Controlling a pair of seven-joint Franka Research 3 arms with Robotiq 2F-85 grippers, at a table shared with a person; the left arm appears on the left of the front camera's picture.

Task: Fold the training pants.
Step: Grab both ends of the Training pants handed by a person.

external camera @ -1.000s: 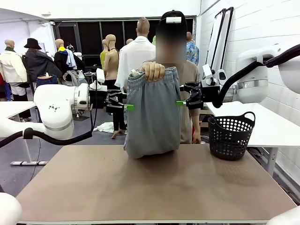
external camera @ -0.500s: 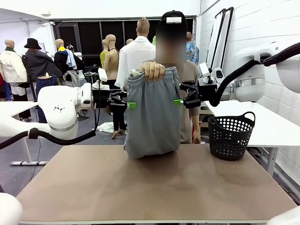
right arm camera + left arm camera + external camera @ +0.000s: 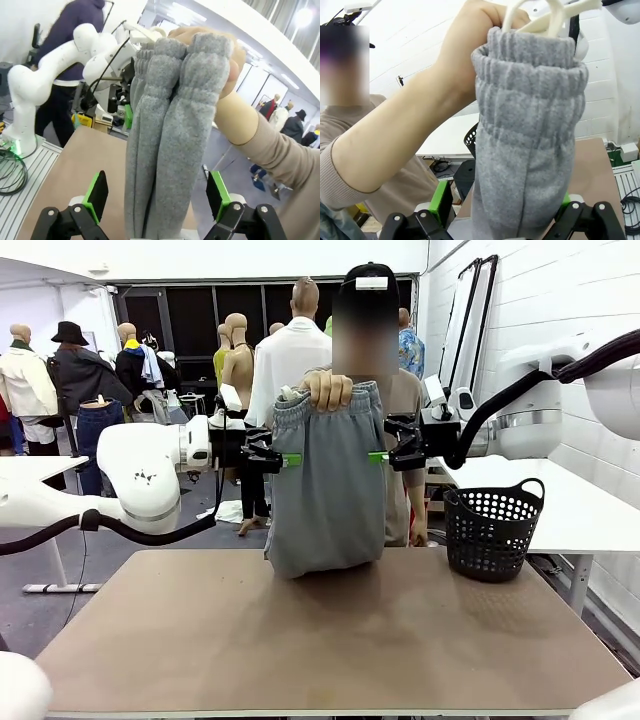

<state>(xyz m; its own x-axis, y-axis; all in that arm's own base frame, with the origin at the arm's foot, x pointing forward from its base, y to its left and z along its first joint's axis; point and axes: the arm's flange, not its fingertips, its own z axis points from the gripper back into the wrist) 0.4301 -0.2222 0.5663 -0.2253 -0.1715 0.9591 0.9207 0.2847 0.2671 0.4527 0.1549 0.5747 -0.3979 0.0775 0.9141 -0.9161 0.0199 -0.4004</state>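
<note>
Two white arms had closed in from either side over the last sec. The L pincer (image 3: 288, 459) had slid inward the most, so its tips reached the side edge of the light grey soft jersey training pants (image 3: 325, 505). The R pincer (image 3: 380, 456) had crept in a bit less, to the opposite edge. Both sat at about the same height, on the upper part of the cloth, below the gathered waistband.

The pants themselves hadn't shifted. The person's hand (image 3: 327, 391) held the bunched waistband up at the far side of the brown bench (image 3: 330, 640), w/ the cloth hanging straight down as a narrow doubled bundle and its lower end resting on the bench top. A black perforated plastic basket (image 3: 492, 530) stood off to the R, apart from it all.

Both pincers were spread wide, nothing gripped. From each wrist camera the grey bundle rose btw that pincer's fingers, w/ a green pad (image 3: 96, 194) on either side and air beside at least one pad, so no clamp yet.

To my eye the handover was about set up: arms placed to pinch the two edges, folding proper not started. They'd prob need to clench on the cloth before the hand let go.
</note>
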